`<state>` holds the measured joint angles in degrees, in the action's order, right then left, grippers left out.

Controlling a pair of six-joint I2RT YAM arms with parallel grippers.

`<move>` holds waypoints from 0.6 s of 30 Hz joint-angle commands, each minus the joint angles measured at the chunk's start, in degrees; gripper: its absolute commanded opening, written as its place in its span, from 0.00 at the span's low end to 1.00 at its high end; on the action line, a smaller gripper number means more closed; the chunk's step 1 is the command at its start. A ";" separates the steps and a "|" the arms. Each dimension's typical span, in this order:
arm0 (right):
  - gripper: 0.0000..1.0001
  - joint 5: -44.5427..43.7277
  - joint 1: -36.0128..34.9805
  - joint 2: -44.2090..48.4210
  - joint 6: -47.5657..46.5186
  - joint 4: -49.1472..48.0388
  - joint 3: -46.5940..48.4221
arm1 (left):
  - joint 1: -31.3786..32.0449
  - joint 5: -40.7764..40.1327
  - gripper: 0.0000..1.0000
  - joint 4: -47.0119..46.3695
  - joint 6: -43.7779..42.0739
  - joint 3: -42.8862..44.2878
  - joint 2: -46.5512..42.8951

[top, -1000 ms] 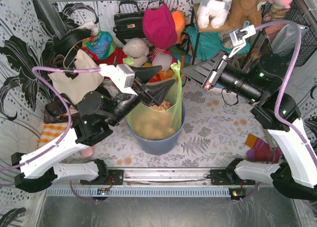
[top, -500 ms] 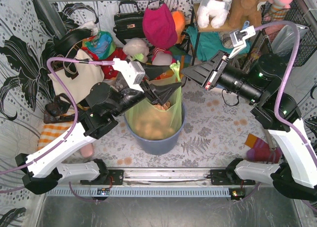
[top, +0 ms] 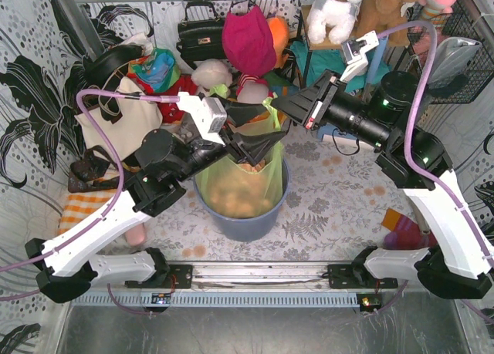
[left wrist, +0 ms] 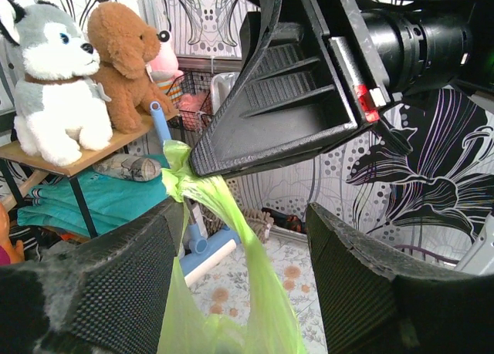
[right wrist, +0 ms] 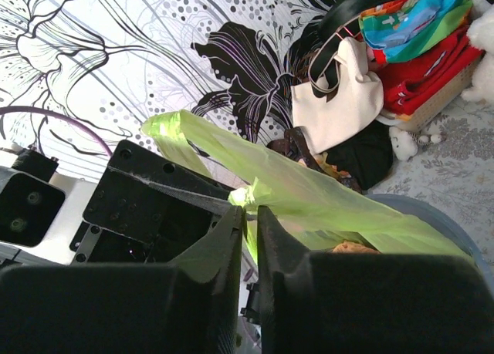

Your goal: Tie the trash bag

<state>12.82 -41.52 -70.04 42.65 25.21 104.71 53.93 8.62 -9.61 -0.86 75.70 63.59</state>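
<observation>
I can't read any text, label, brand or number in any of my three views. The only marking I can pick out is a small red tab (left wrist: 361, 99) on the black housing in the left wrist view, and nothing on it is legible.

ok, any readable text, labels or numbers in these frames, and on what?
No readable text in any view.
The trash bag: plain green plastic, no print.
The red patch on the right gripper: no characters visible.
The black handbag, gold clasp: too small to tell.
</observation>
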 commanded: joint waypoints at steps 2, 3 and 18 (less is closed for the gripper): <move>0.03 -0.26 -0.23 1.89 0.66 -4.26 -0.54 | -0.32 0.15 0.73 -3.16 0.52 0.53 0.89; 0.00 -0.37 -0.23 2.26 0.70 -4.16 -0.71 | -0.32 0.01 0.73 -3.28 0.58 0.46 0.88; 0.00 4.43 -0.23 2.80 1.62 -2.72 0.29 | -0.36 -4.30 0.73 -2.32 -3.10 4.56 3.71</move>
<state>14.83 -41.52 -68.07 43.05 24.56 104.18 53.93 5.91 -10.24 -1.78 77.19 66.74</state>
